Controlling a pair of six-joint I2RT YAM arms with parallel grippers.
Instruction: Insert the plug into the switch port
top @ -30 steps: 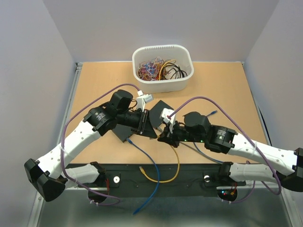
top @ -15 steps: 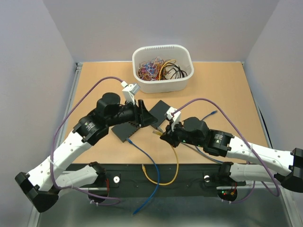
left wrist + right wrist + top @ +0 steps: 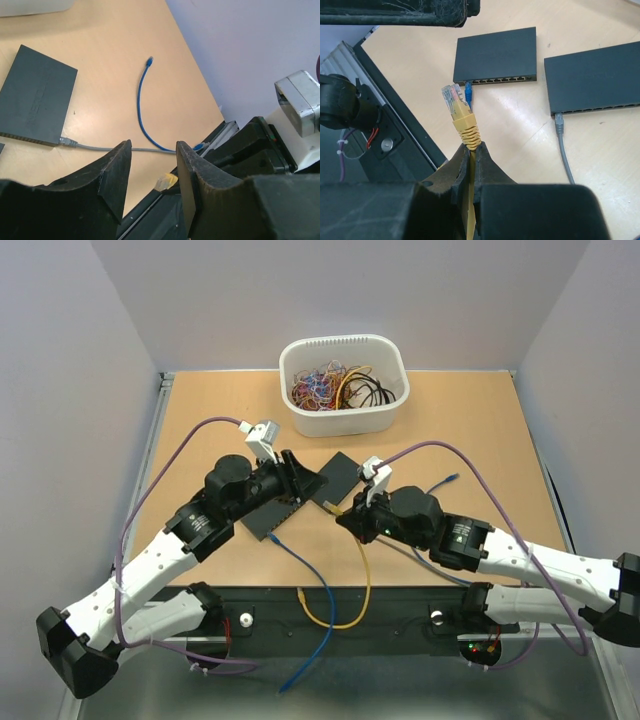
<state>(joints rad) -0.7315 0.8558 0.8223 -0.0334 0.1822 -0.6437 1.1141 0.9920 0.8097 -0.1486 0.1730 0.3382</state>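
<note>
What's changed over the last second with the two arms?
The left gripper opened and pulled back leftward, away from the right gripper. The right gripper stays shut on the yellow plug, nudged slightly toward the switches. The switches and the bin haven't moved.

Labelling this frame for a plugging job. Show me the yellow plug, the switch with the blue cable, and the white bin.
yellow plug point(image 3: 453, 98): right wrist view, its clear connector tip.
switch with the blue cable point(image 3: 496, 53): right wrist view, its flat top.
white bin point(image 3: 345, 421): top external view, its front wall.

Robot lab: white-walled test enclosure point(image 3: 70, 360)
</note>
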